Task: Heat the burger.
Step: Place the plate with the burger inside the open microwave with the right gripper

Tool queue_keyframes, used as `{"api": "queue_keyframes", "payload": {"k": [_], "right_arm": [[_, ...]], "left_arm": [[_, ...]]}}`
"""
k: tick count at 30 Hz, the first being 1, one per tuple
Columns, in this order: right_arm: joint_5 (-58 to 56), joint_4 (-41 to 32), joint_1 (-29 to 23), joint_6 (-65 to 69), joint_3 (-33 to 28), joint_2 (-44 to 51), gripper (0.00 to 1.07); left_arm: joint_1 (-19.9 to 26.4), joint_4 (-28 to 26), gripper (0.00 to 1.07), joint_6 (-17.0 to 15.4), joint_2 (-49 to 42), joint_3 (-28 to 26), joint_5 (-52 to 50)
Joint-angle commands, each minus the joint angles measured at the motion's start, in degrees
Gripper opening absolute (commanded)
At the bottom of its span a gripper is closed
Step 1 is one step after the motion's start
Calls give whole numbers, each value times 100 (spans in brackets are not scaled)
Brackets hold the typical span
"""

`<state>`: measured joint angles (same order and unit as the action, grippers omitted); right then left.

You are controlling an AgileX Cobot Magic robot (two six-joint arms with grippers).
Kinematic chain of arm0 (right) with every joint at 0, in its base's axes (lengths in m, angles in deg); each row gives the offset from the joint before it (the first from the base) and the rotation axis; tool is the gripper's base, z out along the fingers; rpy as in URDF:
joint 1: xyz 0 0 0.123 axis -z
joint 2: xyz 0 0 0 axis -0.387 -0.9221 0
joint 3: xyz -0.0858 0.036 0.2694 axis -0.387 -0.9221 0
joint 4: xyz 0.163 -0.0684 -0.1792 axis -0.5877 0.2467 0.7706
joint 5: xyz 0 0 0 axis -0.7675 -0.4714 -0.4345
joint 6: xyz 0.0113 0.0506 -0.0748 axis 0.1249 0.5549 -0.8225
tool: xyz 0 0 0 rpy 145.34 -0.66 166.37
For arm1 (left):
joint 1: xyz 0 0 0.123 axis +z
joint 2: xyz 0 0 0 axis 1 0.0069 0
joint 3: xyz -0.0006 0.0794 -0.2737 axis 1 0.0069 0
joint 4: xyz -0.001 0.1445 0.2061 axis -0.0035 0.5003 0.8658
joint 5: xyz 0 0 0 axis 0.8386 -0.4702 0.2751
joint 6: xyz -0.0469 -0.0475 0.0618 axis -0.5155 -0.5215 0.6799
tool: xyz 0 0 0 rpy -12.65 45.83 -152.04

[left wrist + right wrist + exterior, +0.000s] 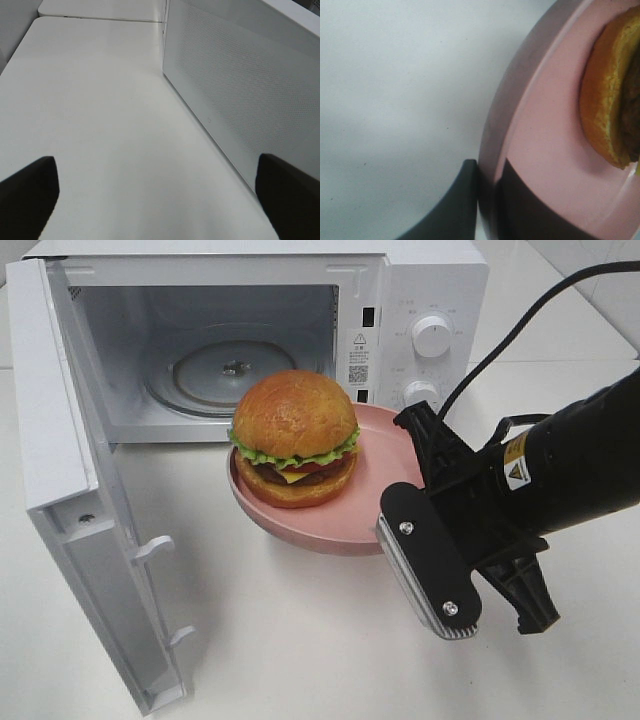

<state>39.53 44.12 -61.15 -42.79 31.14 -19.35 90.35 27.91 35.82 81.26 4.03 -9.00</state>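
I have the burger point(295, 438) sitting upright toward the left side of the pink plate point(378, 452), directly in front of the microwave point(430, 300). The door point(60, 440) is swung fully open on the left, and the glass turntable point(225, 370) inside is bare. The burger is outside the cavity, just ahead of the opening. The right gripper point(405, 480) comes in from the right and is clamped on the plate's near right rim. In the right wrist view its fingers point(457, 210) are pinched almost together, with one dark pad on the outer wall of the rim and the other lying on the pink inner surface, apart from the bottom bun. I cannot tell whether the plate rests on the white table point(300, 640) or is lifted a little off it. The left gripper point(160, 200) is out of sight in the high camera. Its own wrist view shows the two fingertips spread wide with nothing between them, above bare table beside the dotted outer face of the door.
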Motion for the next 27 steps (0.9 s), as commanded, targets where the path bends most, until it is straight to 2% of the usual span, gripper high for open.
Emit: {"api": "queue_keyframes", "payload": {"k": [1, 14, 27], "right_arm": [[544, -281, 109, -504, 97, 29, 0], [1060, -155, 109, -315, 132, -115, 0], [1169, -155, 109, -143, 682, -739, 0]], "left_arm": [[-11, 0, 100, -29, -92, -6, -63], [-11, 0, 100, -29, -92, -6, -63], [-11, 0, 100, -29, -92, -6, -63]]}}
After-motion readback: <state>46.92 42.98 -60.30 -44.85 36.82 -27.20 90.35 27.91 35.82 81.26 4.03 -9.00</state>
